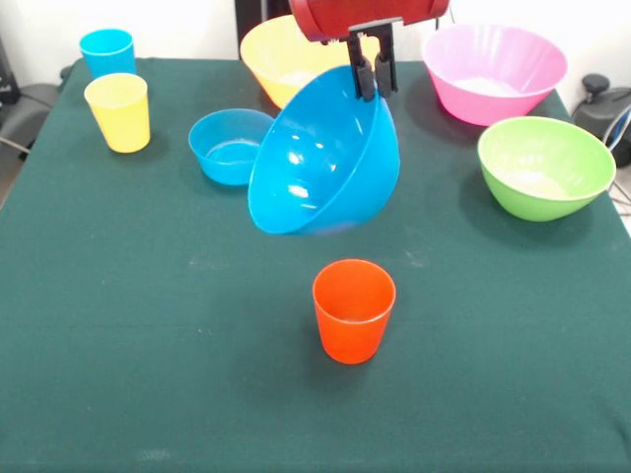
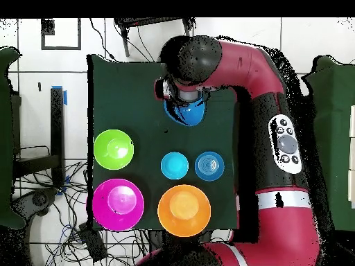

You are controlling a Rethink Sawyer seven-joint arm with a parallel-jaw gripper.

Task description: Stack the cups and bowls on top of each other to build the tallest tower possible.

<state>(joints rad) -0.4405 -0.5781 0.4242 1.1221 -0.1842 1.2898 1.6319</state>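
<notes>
Green cloth covers the table point(image 1: 118, 374). An orange-red cup point(image 1: 354, 309) stands just near of the lifted bowl; a small blue bowl point(image 1: 231, 145) sits left, green bowl point(image 1: 545, 166) right. The pincer point(image 1: 374, 79) clenches the rim of a glossy blue bowl point(image 1: 320, 158), held above the table's middle, tilted, mouth facing near-left.

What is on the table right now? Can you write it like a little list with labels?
gripper: shut on the rim of the big blue bowl, holding it tilted above the table
cups: orange cup alone near the front; yellow cup and light blue cup together at one corner
other bowls: small blue bowl, green bowl, pink bowl, orange bowl
tower: none stacked yet
table: dark green cloth
</notes>
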